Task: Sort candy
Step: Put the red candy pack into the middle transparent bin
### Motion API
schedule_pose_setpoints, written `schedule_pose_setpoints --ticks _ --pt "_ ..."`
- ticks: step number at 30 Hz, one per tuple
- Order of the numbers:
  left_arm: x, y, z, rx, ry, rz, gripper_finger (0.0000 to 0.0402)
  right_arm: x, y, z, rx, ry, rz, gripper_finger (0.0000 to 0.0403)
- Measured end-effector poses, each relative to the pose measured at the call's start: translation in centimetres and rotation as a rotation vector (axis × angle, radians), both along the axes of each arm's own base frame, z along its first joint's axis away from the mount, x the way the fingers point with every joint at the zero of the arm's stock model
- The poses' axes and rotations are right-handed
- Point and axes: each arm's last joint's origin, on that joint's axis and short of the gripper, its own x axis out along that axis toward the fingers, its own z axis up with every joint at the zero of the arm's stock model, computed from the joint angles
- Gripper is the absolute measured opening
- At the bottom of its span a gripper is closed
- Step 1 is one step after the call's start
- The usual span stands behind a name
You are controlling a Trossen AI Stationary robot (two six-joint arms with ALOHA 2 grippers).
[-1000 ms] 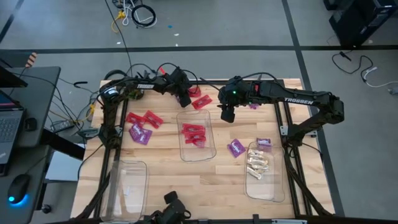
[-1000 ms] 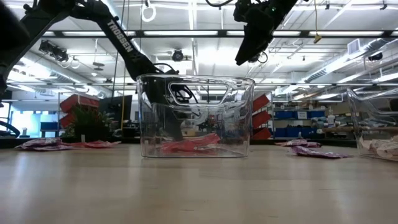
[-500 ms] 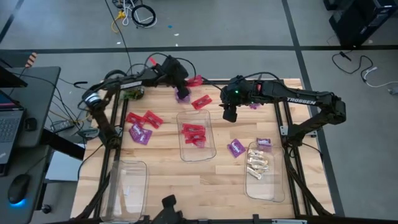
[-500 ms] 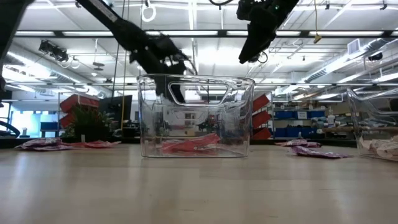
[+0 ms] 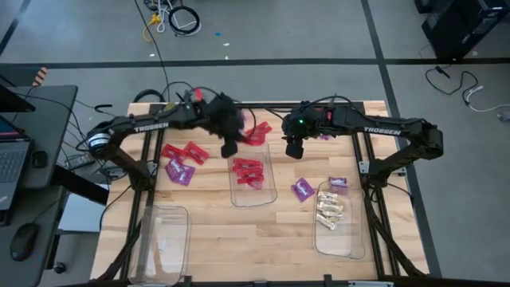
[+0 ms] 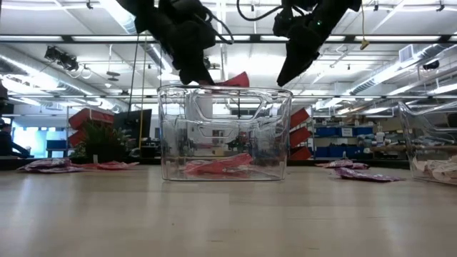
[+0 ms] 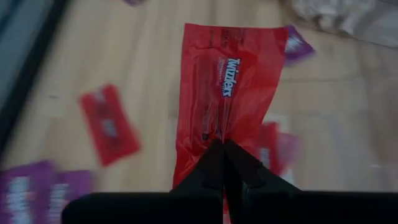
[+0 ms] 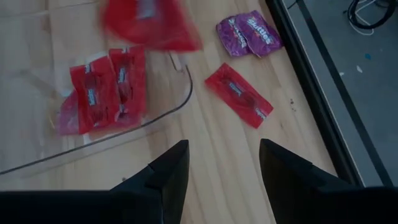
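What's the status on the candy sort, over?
Left gripper shut on red packet, above middle bin. Right gripper open, empty, hovering nearby. Nothing blocking.

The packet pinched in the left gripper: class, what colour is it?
Shiny red with white lettering; the packet held by the left gripper shows best in the left wrist view.

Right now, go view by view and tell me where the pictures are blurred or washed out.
Left wrist view: the red packet in the left claw is sharp; the table behind is smeared. Right wrist view: a red blur crosses the far edge; the loose red candy is crisp. Low view: ceiling lights glare behind the clear bin. High view: the left arm is slightly smeared.
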Motion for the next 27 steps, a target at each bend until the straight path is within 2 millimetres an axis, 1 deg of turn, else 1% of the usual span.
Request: schedule_pose_setpoints --ticks 4,9,13,16,18,20,22,27 --pt "0.3 -2.5 -2.2 -0.085 0.038 -0.015 0.0000 0.0 0.0 -0.6 -0.001 0.003 0.001 0.0179" --pt "0.6 -4.6 -4.8 -0.134 0.023 -0.019 0.0000 0.3 -0.1 -0.6 -0.028 -0.033 0.020 0.0178" --pt "0.4 -5.8 -6.9 -0.121 0.049 0.027 0.0000 0.6 -0.2 -0.3 -0.040 -0.074 0.019 0.0178" --pt "-0.1 -6.1 -8.3 -0.104 0.071 0.082 0.0000 0.7 -0.3 -0.2 -0.042 -0.093 0.015 0.0178" --pt "-0.5 -6.4 -9.0 -0.106 0.078 0.087 0.0003 0.7 -0.2 -0.2 -0.036 -0.098 0.019 0.0178" --pt "-0.7 -6.6 -9.6 -0.105 0.088 0.077 0.0010 0.8 -0.3 -0.1 -0.038 -0.104 0.019 0.0178" --pt "-0.7 -6.7 -9.7 -0.092 0.090 0.057 0.0022 0.8 -0.3 -0.1 -0.039 -0.108 0.018 0.0178" --pt "-0.3 -6.8 -9.0 -0.082 0.065 0.023 0.0070 0.9 -0.3 0.0 -0.035 -0.131 0.011 0.0178"
